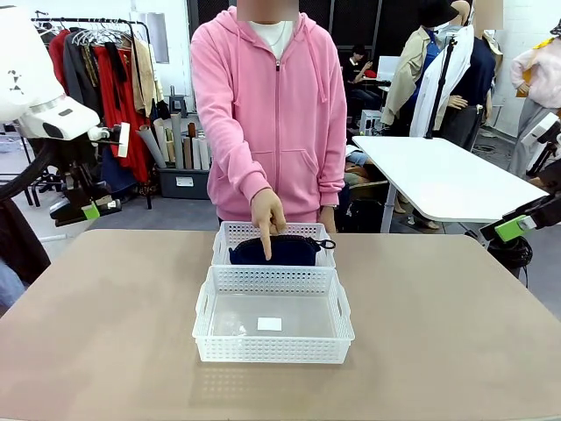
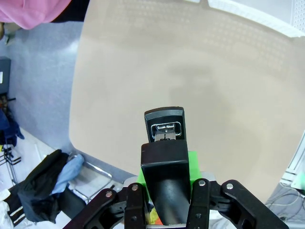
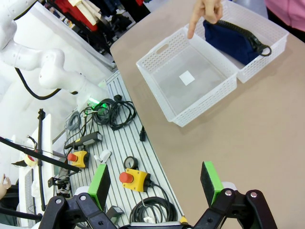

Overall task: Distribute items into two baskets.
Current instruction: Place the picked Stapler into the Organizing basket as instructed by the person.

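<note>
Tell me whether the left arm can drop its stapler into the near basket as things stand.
Probably yes: the near basket stands open-topped; the person's hand points at the far basket. The left gripper holds the stapler.

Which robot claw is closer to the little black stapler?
The left one. The left gripper is shut on the stapler, holding it out over the table. The right gripper is open and holds nothing, off past the table's edge.

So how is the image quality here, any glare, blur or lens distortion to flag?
Front view: even soft light, sharp, with a faint reflection of the larger basket on the table. Left wrist view: the stapler held between the fingers is close but reasonably sharp, and the table edge bows from the wide lens. Right wrist view: sharp on the pouch, with straight edges curving toward the frame's border.
</note>
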`<state>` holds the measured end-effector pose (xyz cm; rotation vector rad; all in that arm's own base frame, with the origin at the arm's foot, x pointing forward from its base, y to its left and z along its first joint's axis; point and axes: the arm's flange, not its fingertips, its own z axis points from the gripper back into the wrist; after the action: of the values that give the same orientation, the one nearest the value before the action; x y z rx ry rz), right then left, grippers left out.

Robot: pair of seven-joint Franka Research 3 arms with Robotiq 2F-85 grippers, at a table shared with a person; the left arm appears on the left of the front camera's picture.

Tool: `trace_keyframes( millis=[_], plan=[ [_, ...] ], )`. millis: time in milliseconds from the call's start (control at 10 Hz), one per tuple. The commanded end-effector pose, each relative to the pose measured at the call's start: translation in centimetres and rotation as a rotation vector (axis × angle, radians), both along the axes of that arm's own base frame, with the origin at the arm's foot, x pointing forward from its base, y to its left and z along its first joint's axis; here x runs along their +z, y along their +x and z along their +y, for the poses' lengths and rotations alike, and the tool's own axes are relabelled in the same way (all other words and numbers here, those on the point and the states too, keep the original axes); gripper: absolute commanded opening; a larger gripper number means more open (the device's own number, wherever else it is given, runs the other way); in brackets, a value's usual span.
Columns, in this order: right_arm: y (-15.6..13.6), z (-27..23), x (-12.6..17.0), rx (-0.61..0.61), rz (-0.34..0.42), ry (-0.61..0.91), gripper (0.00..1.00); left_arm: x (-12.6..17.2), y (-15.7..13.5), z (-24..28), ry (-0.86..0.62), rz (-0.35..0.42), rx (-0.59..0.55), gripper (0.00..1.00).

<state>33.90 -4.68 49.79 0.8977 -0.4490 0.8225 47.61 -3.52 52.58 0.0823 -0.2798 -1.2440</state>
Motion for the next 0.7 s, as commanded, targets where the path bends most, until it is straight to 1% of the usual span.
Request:
trace_keyframes(
  millis=[0, 100, 200, 300, 600],
  plan=[
    [-0.1, 0.0, 0.1, 0.001, 0.003, -0.004, 1.00, 0.1, -0.6, -0.3, 0.009, -0.011, -0.022, 0.00],
    [-0.1, 0.0, 0.1, 0.001, 0.003, -0.004, 1.00, 0.3, -1.3, -0.4, 0.017, -0.012, -0.027, 0.00],
    [-0.1, 0.0, 0.1, 0.001, 0.003, -0.004, 1.00, 0.3, -2.0, -0.9, 0.015, 0.018, -0.014, 0.00],
    [-0.1, 0.0, 0.1, 0.001, 0.003, -0.004, 1.00, 0.0, -2.9, -1.8, 0.034, 0.031, -0.030, 0.00],
    [-0.1, 0.0, 0.1, 0.001, 0.003, -0.004, 1.00, -0.4, -6.2, -5.2, 0.071, 0.002, -0.099, 0.00]
  ],
)
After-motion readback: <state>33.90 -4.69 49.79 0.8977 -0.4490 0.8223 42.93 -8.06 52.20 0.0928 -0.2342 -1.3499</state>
